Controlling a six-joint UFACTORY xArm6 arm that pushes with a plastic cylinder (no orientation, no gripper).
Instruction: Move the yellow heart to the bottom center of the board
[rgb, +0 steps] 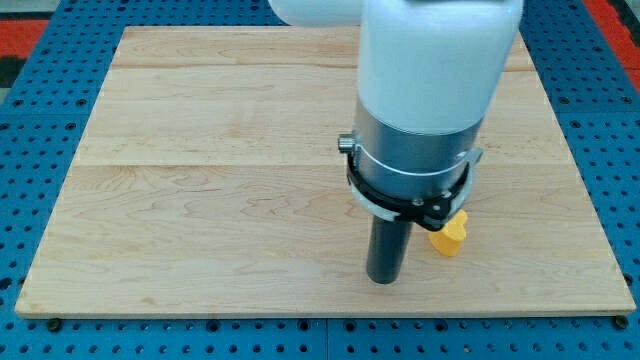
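No jaws on this arm, so nothing is opening or closing: just a rod tip (383, 279) sitting on the tabletop (200, 200). The yellow heart (450, 236) is lying just to the tip's right in the view, partly hidden behind the arm's collar, right of bottom center. I can't tell if they're touching. My guess: the tip needs the heart's far right side to shove it leftward.

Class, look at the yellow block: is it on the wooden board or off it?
On the board. The yellow block rests on the wood near the view's bottom edge, partly hidden by the arm, with my tip just to its left.
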